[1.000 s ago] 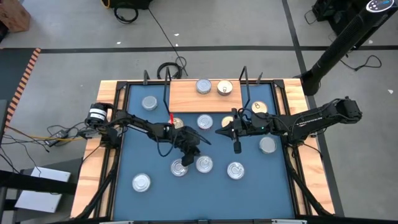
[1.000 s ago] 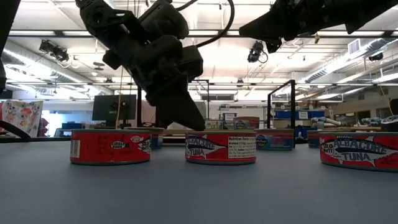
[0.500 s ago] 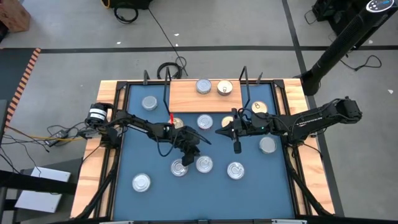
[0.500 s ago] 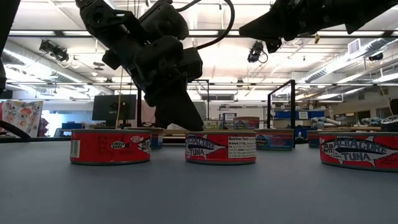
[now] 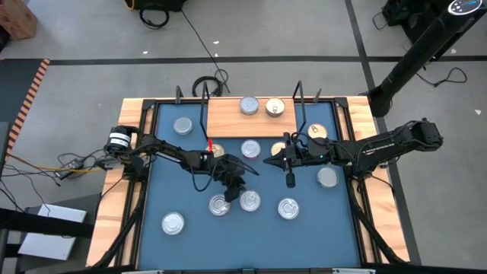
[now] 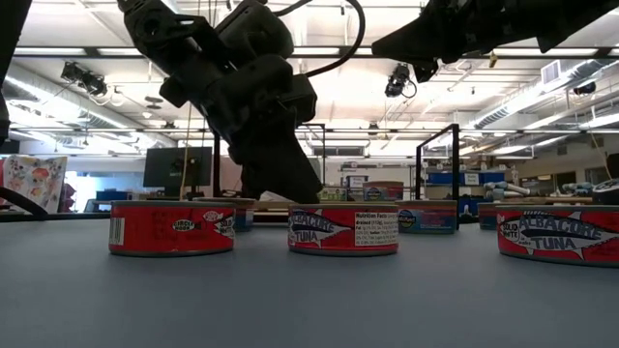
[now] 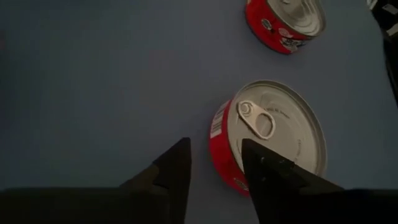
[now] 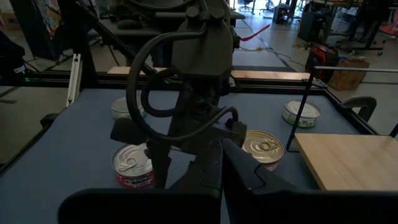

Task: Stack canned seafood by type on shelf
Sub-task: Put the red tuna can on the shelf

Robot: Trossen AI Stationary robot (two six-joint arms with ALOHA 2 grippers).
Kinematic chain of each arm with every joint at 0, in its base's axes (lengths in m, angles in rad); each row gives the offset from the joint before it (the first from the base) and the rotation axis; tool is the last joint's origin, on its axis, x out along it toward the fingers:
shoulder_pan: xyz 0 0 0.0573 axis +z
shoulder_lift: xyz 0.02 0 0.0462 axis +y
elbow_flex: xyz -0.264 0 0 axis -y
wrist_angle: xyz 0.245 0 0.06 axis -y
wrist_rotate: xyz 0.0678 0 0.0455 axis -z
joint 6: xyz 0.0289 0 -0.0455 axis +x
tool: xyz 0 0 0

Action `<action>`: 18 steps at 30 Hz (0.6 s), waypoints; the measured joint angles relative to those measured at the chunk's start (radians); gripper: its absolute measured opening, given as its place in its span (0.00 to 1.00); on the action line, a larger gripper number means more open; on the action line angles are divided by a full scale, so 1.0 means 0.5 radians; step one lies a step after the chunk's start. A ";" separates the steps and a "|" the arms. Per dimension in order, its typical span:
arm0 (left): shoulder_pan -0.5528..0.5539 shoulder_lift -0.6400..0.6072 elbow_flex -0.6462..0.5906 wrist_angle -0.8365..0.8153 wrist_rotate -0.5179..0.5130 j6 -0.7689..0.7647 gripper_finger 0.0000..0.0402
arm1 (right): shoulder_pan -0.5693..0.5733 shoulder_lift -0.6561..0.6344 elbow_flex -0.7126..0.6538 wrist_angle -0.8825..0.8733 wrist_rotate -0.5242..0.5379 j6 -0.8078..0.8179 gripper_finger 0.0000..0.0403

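Left wrist view: we see the left gripper (image 7: 214,163) parted, its fingers (image 7: 176,165) apart, with a red-sided tin (image 7: 268,140) just beside one fingertip, ungripped. Right gripper (image 5: 266,161) closed, hovering nearby.

Grey concrete floor (image 5: 76,30), ceiling strip lights (image 6: 542,97), black cables (image 5: 202,42).

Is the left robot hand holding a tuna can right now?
No, the left gripper has its jaws open, one finger over the edge of the red tuna can, not squeezing it.
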 joint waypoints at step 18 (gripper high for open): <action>0.000 0.000 0.000 -0.057 -0.056 -0.097 0.34 | -0.012 0.000 0.000 0.000 0.000 -0.010 0.03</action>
